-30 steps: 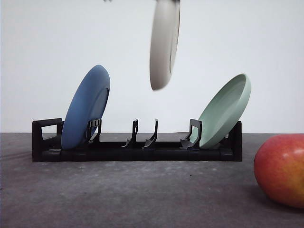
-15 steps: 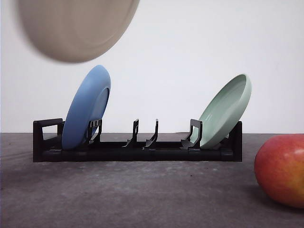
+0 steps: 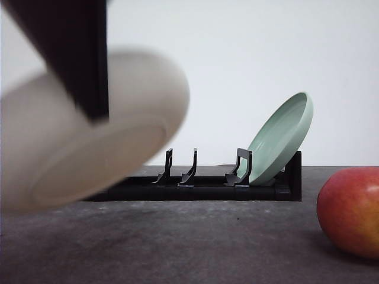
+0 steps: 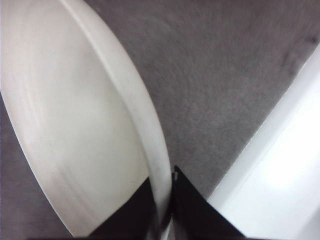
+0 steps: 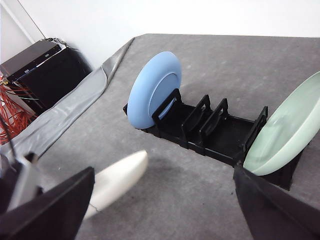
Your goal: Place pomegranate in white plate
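No brand, label or writing legible anywhere.

Nearest, at left of front view: shallow round off-white matte plate (image 3: 89, 148), blurred, tilted, underside toward camera, held above dark grey textured tabletop (image 3: 207, 242). Left gripper (image 4: 162, 210) clamped on plate rim, one dark finger (image 4: 192, 210) on either face, seen in left wrist view; in front view dark arm coming down across plate's upper edge. Near right: round red-to-yellow pomegranate (image 3: 349, 212) resting on tabletop, cut by frame edge, well apart from plate.

Right gripper (image 5: 150, 215): two dark fingers (image 5: 50, 210) at lower corners of right wrist view, set wide apart, nothing between them; white plate edge-on just beyond.

Farther: black plastic slotted dish rack (image 3: 237, 186) across mid-table. Mint-green round plate (image 3: 281, 139) leaning in right end slot. Matte blue round plate (image 5: 152, 90) leaning in left end slot, seen from right wrist view; middle slots vacant.

Far: plain white wall (image 3: 266, 59). At table's left edge, grey covering draped down; beyond it black box-shaped equipment (image 5: 47, 70) with red-orange wires (image 5: 15, 117).
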